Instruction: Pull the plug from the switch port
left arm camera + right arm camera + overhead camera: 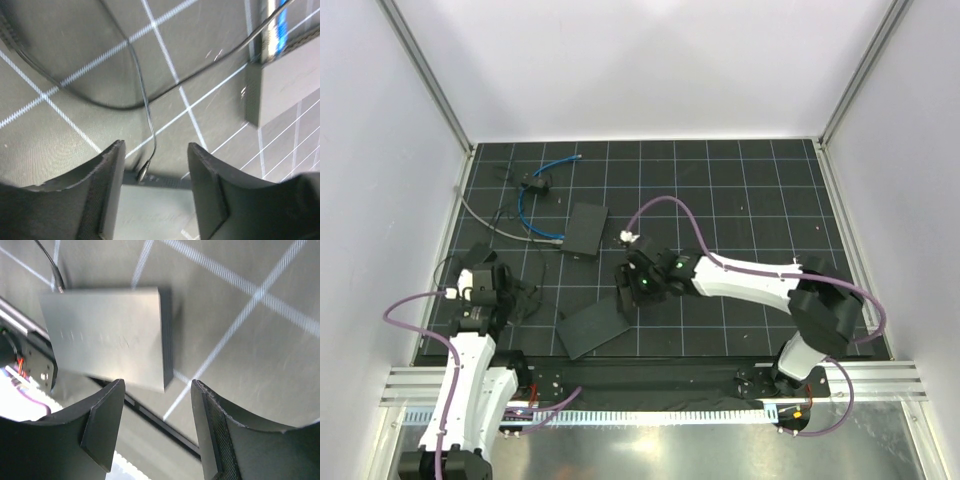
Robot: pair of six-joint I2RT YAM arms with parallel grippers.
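In the top view a thin bright-blue cable (525, 205) loops over the mat and ends in the pale plug (558, 239). The plug lies against the left edge of the compact black switch box (586, 229), where the switch port is; I cannot tell whether it is seated. My left gripper (155, 150) is open and empty, low over the mat at the left, well short of the plug. My right gripper (157, 385) is open and empty too. It hovers just below and right of the box, over the flat slab's far end.
A wider flat black slab (592, 325) lies near the front edge, with a thin black wire (145, 105) plugged into its end. A grey cable (485, 222) runs in from the left. A small black part (537, 185) sits at the back left.
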